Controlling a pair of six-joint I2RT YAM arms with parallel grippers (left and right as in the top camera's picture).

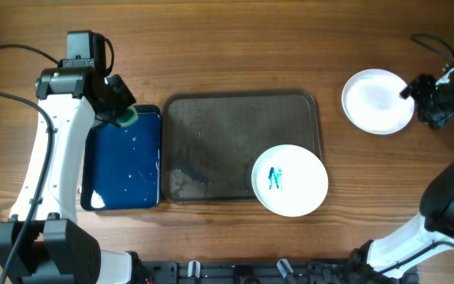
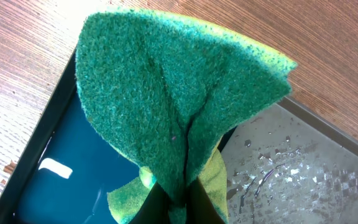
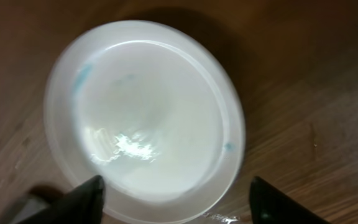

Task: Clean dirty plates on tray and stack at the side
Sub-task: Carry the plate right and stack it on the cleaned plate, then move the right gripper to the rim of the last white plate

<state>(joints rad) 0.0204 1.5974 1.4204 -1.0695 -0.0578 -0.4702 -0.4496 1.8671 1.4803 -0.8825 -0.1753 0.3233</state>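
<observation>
Left pincer (image 1: 122, 113) is pinched tight, while right pincer (image 3: 176, 188) stands with fingers spread wide.

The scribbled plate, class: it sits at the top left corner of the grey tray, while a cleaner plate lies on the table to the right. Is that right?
Not quite. The overhead view shows the scribbled plate at the lower right corner of the grey tray, overlapping its rim, not at the top left. The cleaner plate does lie on the table to the right.

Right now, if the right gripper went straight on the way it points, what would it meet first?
Most likely the white plate, which lies straight ahead of the open right gripper; how far off it is remains unclear.
</observation>
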